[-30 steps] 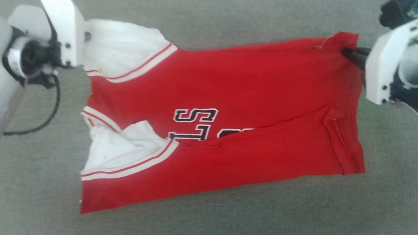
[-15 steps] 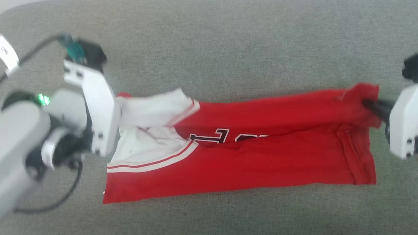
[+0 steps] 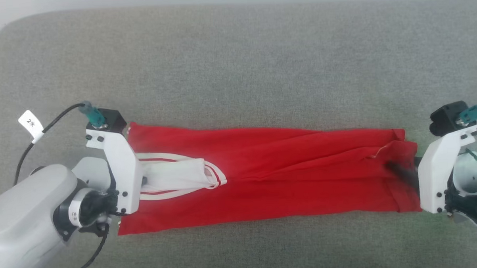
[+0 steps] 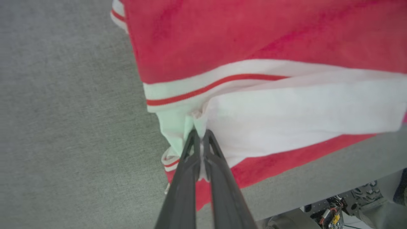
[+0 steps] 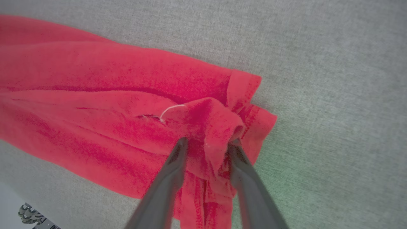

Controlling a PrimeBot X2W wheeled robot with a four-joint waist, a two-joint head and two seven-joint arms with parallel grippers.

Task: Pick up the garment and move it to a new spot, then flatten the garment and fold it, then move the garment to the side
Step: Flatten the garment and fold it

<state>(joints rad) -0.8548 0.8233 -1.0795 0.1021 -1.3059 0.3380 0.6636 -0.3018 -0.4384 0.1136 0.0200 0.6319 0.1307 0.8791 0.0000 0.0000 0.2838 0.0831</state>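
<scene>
The red garment [image 3: 283,180] lies as a long narrow strip across the grey cushion, folded lengthwise, with no lettering showing. Its white panel and striped bands [image 3: 176,178] sit at the left end. My left gripper [image 4: 198,135] is shut on the white fabric there, and in the head view it is mostly behind its white wrist mount [image 3: 122,169]. At the right end, my right gripper [image 5: 207,143] has its fingers [image 5: 178,152] apart, a bunched red hem corner [image 5: 216,121] lying loosely between them. In the head view its dark fingers [image 3: 400,171] rest on that corner.
The grey cushion [image 3: 236,70] stretches well beyond the garment at the back and on both sides. Its rounded far edge meets a pale wall at the top. A black cable with a white tag [image 3: 31,123] loops by my left arm. The cushion's front edge and robot base [image 4: 334,210] lie close below.
The head camera has shifted. Both grippers carried the far edge toward me over the near half, hiding the lettering and narrowing the garment to a strip. The right fingers now stand apart.
</scene>
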